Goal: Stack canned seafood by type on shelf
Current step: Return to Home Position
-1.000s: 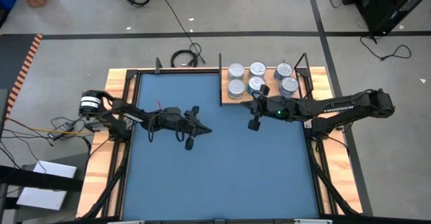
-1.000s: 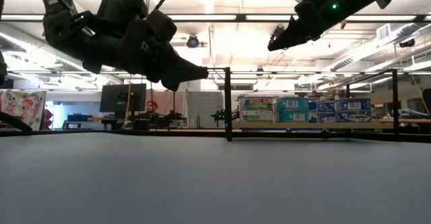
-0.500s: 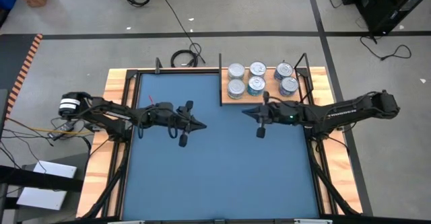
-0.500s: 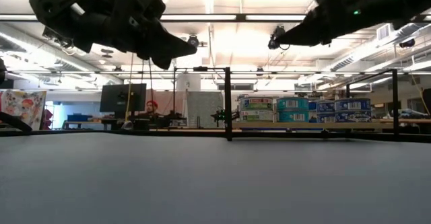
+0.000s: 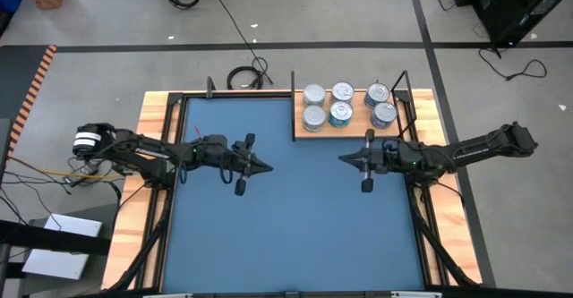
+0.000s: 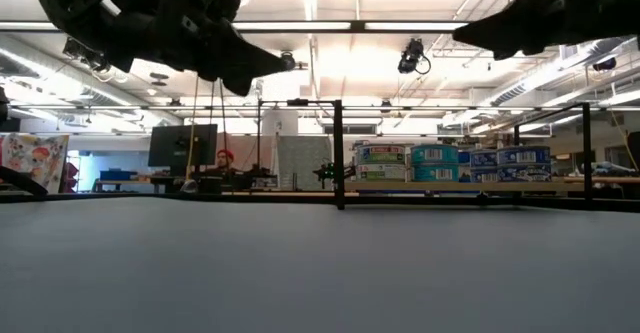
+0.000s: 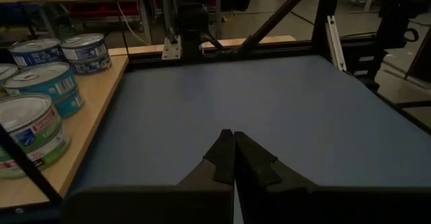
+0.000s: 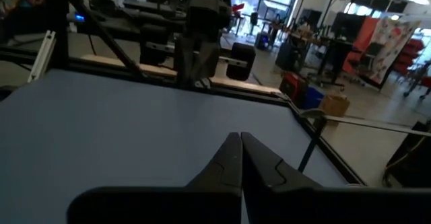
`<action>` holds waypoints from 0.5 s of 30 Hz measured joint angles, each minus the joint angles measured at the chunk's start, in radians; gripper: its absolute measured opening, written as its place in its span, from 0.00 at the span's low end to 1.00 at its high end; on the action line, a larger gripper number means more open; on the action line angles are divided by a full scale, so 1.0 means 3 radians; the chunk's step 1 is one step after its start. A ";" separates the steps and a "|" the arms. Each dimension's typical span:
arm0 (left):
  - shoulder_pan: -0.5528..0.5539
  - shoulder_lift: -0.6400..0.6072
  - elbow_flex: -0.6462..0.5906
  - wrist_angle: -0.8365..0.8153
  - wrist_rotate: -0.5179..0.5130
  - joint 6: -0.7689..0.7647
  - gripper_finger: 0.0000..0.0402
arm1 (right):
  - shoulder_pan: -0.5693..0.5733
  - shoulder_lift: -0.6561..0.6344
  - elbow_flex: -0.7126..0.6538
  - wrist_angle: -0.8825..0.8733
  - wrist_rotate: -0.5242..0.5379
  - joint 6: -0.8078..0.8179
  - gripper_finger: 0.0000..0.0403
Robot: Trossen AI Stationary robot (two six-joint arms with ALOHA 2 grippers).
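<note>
Right gripper has drawn back from the shelf, seemingly closed.

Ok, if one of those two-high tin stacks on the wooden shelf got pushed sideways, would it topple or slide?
Probably slide: each tin stack is short and wide. The upper tin may skid off first, since the lids look smooth and shiny. Rigid metal, so denting seems unlikely. The left gripper and right gripper hang shut above the mat.

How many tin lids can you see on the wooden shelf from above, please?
6 lids on the shelf: back row left, middle, right; front row left, middle, right. Lower tins beneath may be hidden.
</note>
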 joint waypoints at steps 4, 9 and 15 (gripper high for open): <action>0.0000 -0.0159 0.0000 -0.0187 -0.0021 0.0001 0.01 | 0.0041 -0.0173 -0.0086 0.0001 0.0031 -0.0033 0.01; 0.0000 -0.0259 0.0001 -0.0204 -0.0022 0.0000 0.01 | 0.0044 -0.0280 -0.0159 -0.0004 -0.0280 -0.0030 0.01; 0.0000 -0.0254 -0.0037 -0.0160 -0.0022 0.0000 0.01 | -0.0088 -0.0294 -0.0248 -0.0005 -0.0646 0.0053 0.01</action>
